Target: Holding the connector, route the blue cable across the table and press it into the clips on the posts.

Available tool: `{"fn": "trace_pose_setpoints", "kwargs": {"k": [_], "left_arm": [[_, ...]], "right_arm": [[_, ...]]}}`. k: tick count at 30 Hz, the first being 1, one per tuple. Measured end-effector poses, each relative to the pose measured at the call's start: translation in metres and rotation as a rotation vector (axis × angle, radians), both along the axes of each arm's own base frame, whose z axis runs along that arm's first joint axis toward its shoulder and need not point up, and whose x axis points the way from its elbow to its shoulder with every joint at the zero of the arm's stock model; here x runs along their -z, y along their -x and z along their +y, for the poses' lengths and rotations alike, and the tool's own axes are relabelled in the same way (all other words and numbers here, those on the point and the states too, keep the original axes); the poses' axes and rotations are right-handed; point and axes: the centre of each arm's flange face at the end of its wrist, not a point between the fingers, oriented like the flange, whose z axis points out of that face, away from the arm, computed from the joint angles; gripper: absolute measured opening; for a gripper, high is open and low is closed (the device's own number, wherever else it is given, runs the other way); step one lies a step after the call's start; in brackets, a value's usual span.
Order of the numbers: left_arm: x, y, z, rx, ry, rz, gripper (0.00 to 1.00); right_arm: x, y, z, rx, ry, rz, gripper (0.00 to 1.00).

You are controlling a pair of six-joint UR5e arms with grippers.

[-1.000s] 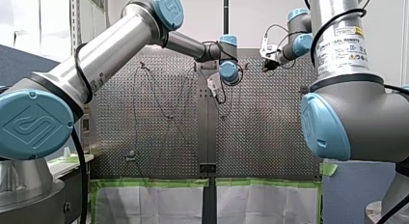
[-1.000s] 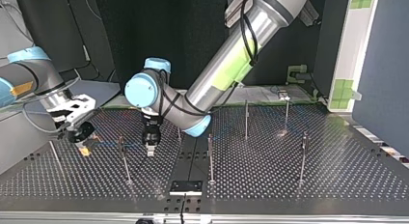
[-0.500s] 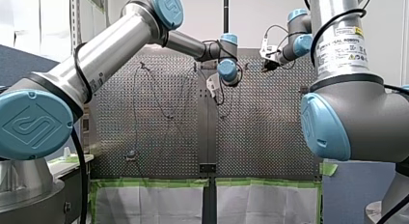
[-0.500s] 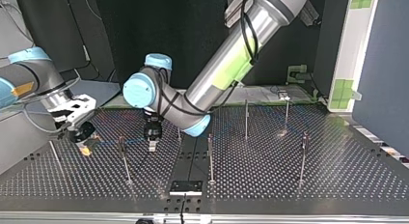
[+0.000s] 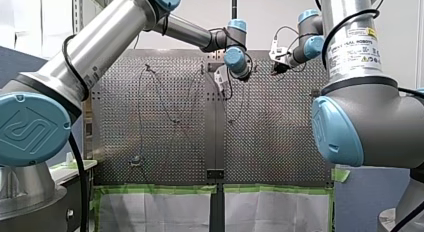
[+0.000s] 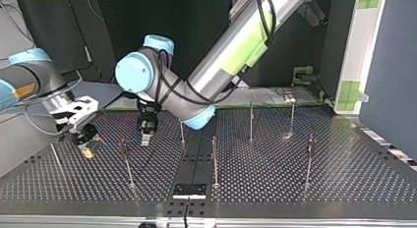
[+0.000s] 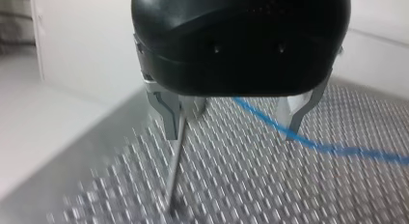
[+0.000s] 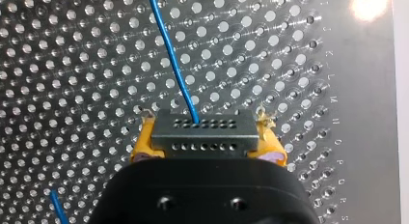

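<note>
In the right wrist view my right gripper (image 8: 204,133) is shut on the grey connector (image 8: 204,137), which sits between its yellow pads (image 8: 143,139). The thin blue cable (image 8: 173,64) leaves the connector and runs away over the perforated table (image 8: 72,64). In the top view my right gripper (image 6: 86,144) hangs low at the left. My left gripper (image 6: 145,138) hovers a little to its right, above the cable (image 6: 112,145). In the left wrist view my left gripper (image 7: 231,134) is open and holds nothing; the cable (image 7: 337,149) hangs in the air above the plate beneath it, and a thin post (image 7: 174,161) stands by one finger.
Several thin metal posts stand on the table, among them one (image 6: 127,164) between the two grippers, one (image 6: 215,161) at the middle and one (image 6: 309,159) at the top view's right. A small black plate (image 6: 189,190) lies at the near edge.
My left gripper has risen and moved back and toward the top view's left, nearer my right gripper. My right arm and the connector have stayed still.
</note>
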Motion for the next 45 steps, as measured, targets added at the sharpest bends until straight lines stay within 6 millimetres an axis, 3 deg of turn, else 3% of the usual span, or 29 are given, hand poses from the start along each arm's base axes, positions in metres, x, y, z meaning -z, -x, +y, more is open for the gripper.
{"fn": "trace_pose_setpoints", "kwargs": {"k": [5, 12, 45], "left_arm": [[-0.013, 0.026, -0.001, 0.051, 0.007, -0.005, 1.0], [-0.03, 0.061, 0.015, 0.037, -0.015, 0.005, 1.0], [-0.11, 0.144, 0.09, 0.043, 0.202, -0.253, 1.0]], "right_arm": [[0.0, -0.002, 0.001, -0.004, 0.0, 0.0, 0.0], [0.0, -0.004, 0.002, -0.008, -0.002, 0.001, 0.0], [0.0, -0.012, 0.007, -0.021, -0.002, 0.002, 0.0]]}}
